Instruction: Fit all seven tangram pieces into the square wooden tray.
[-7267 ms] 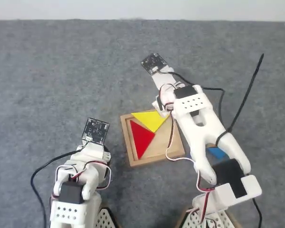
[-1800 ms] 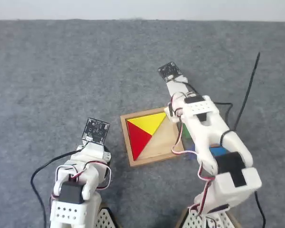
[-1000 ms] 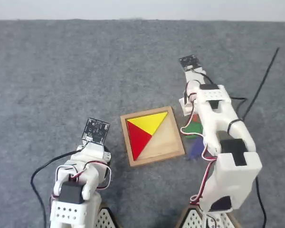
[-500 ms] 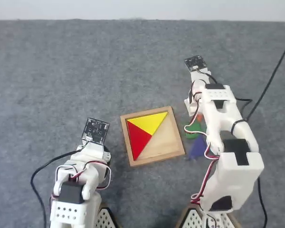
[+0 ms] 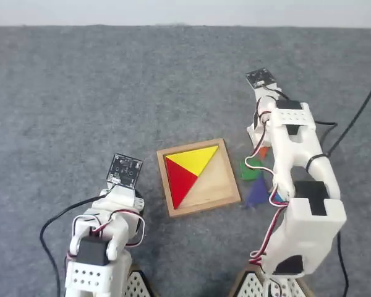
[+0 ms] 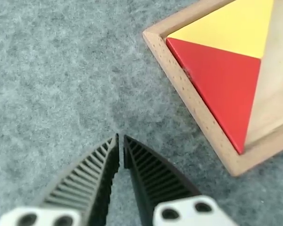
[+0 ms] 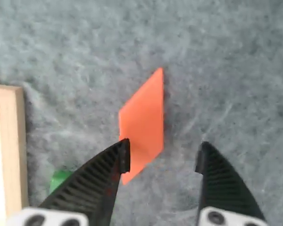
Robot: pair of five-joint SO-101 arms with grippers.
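Grey felt tabletop (image 5: 80,93). Flat orange parallelogram piece (image 7: 142,123): probably light, stiff; pinch its long edges. Your right gripper (image 7: 164,155) gapes over it, empty; left gripper (image 6: 121,141) closed, empty.

We see our gripper (image 6: 120,140) with its jaws pressed nearly together over the grey mat (image 6: 52,70). Near it sits a tray (image 6: 179,75) corner, with a red triangle (image 6: 221,84) and a yellow triangle (image 6: 231,26) edge to edge inside.

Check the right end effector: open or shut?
Open. Right end effector: jaws wide apart, one tip over the orange piece outside the tray.
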